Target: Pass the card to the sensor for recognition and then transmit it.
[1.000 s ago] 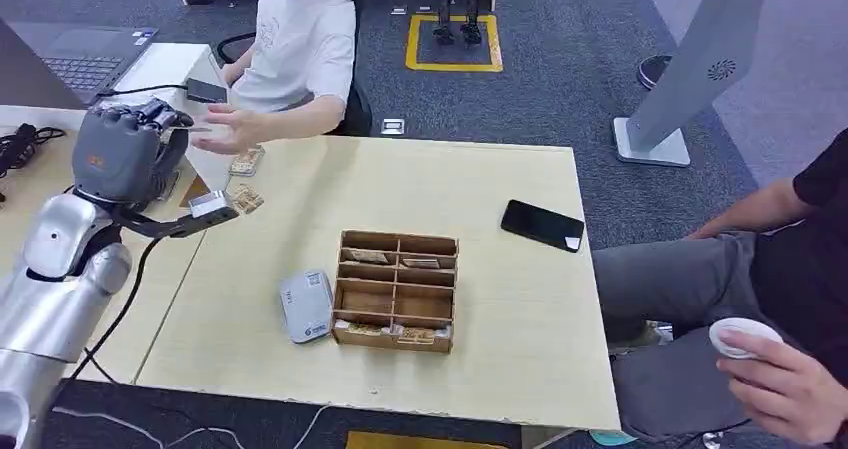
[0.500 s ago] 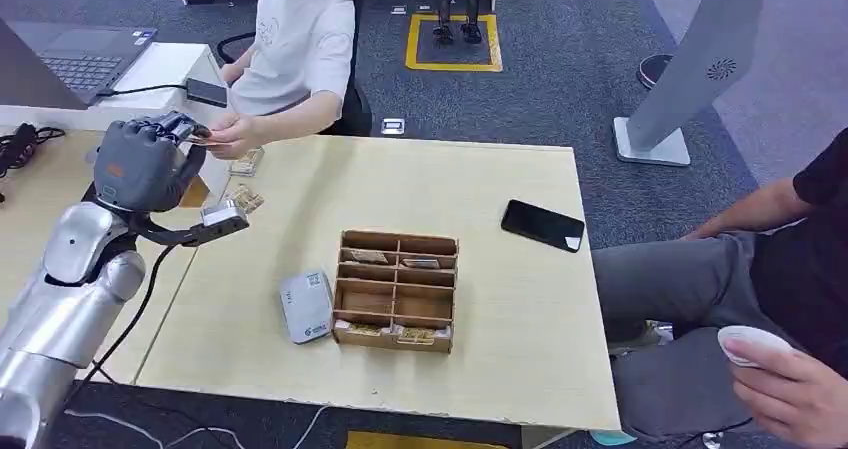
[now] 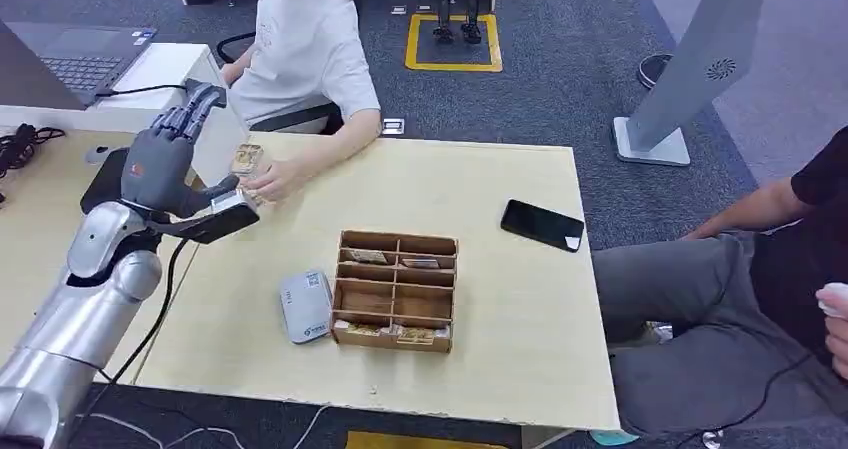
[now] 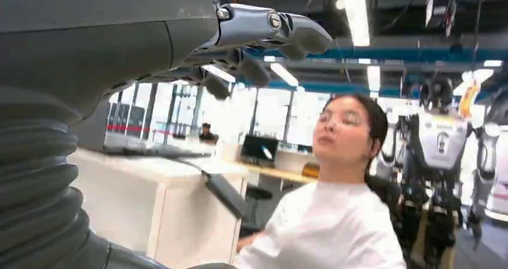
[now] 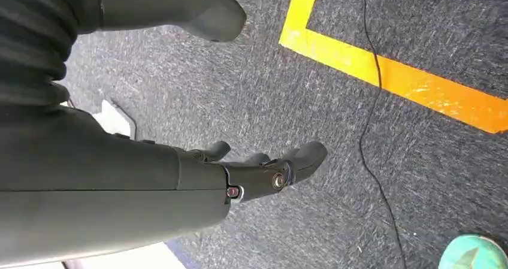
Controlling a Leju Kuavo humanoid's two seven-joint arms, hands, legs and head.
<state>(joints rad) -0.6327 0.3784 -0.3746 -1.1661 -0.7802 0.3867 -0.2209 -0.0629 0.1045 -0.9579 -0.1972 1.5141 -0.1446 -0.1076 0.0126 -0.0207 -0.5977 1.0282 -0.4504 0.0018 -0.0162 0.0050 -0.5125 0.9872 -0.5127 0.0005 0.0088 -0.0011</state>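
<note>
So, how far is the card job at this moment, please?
The handover looks done: the left hand is raised with fingers spread, holding nothing, and the person's hand rests on the table by the cards. Nothing is in hand now; the right hand hangs open. Whether the sensor read a card cannot be told.

Divided box [image 3: 396, 289] at the middle of the tabletop [image 3: 500, 369], card reader [image 3: 305, 305] just left of it, phone [image 3: 542, 225] to its right, person's hand [image 3: 272, 181] at the far left edge
</note>
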